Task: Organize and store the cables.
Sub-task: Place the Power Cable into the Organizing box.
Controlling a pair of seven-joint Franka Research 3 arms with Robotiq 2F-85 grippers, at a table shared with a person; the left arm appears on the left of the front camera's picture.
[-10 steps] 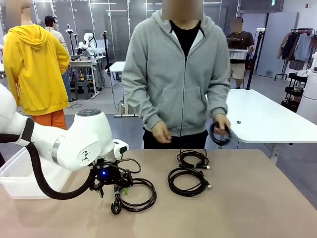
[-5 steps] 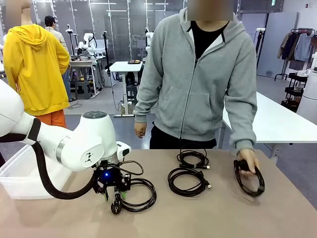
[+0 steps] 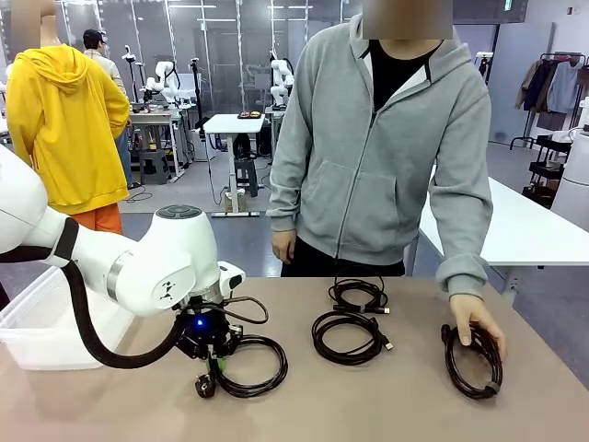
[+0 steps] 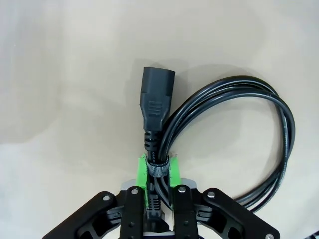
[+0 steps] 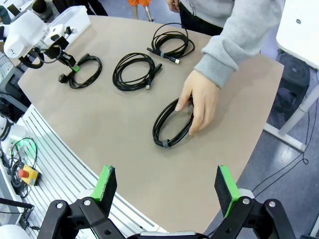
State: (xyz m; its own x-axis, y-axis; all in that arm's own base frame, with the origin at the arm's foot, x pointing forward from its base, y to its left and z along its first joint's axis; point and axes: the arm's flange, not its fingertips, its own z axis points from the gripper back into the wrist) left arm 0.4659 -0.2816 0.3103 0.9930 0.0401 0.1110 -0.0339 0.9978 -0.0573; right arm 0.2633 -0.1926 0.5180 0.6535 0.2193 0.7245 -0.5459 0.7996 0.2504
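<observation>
Four coiled black cables lay on the tan surface (image 3: 396,410), and one of them was in a grip. The left gripper (image 4: 158,173) had its jaws clamped on the left cable (image 4: 157,102), its green pads (image 4: 142,173) pressed to either side of the bundled strands right where one grey strap (image 4: 157,170) bound them. That cable's chunky plug pointed straight out beyond the fingertips, and its loop curved off to one side, lying flat on the surface. In the front view this gripper pointed down at the near left part of the surface, with the coil spread out to its right.

Two more coils lay near the middle, untouched and apart from each other: the near middle cable (image 3: 348,359), the larger loop, and the far middle cable (image 3: 361,306), a smaller one just behind it, toward the person. Both showed small plugs sticking out on the right.

One further coil, the right cable (image 5: 167,143), lay toward the right end of the surface, well apart from the other three. The person's hand (image 5: 199,102) rested on its far side, fingers spread over the strands; the other hand (image 3: 283,247) hung by the person's side at the far edge.

One clear plastic bin (image 3: 28,322) stood at the left edge, beside the left arm.

The right gripper (image 5: 165,175) hung high over the surface with both jaws spread wide and nothing between them.
</observation>
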